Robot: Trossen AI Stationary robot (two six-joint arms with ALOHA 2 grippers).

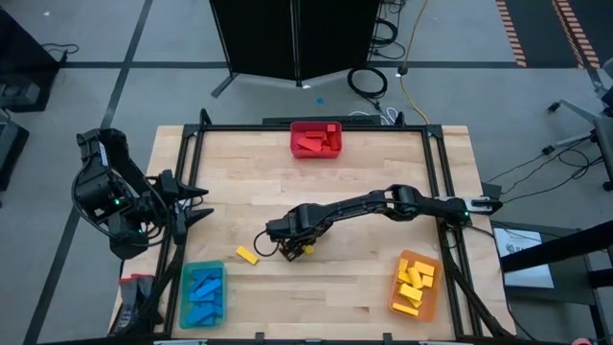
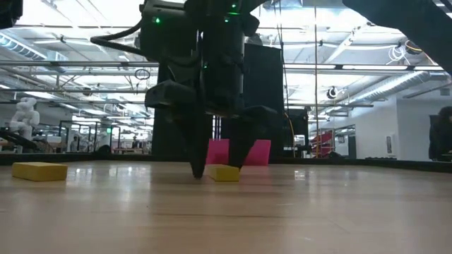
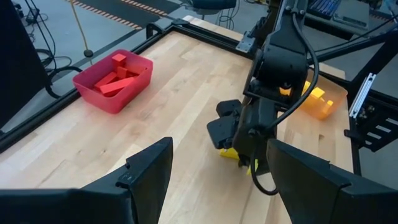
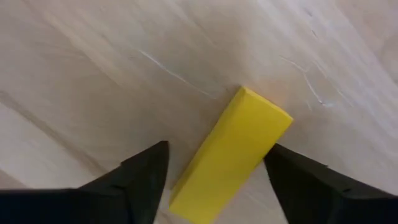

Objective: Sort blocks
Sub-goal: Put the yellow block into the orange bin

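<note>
1. Right hand (image 1: pixel 299 251), fingers apart, straddles a small flat yellow plastic block (image 4: pixel 231 155) near the wooden desk (image 1: pixel 383 278) centre, not yet clamped.
2. Orange plastic bin (image 1: pixel 428 305) waits at four o'clock.
3. Left hand (image 1: pixel 201 204) is parked wide at nine o'clock.

Stuff in view: table, 3 bins, room bits.

Wooden table (image 1: pixel 364 287) w/ black frame filled the center of the high view; red bin (image 1: pixel 316 140) sat at its top-center edge, teal bin (image 1: pixel 203 294) at lower left, orange bin (image 1: pixel 417 286) at lower right. Dark cabinet (image 1: pixel 295 36) stood above the table at top center, w/ coiled black cable (image 1: pixel 367 81) and a yellow cable (image 1: pixel 407 57) on the grey floor just right of it. Striped floor tape (image 1: pixel 565 24) ran across the upper right corner. Low view: pink-looking bin (image 2: pixel 256 152) in mid-frame behind the tabletop, ceiling lights and shelving beyond.
</note>
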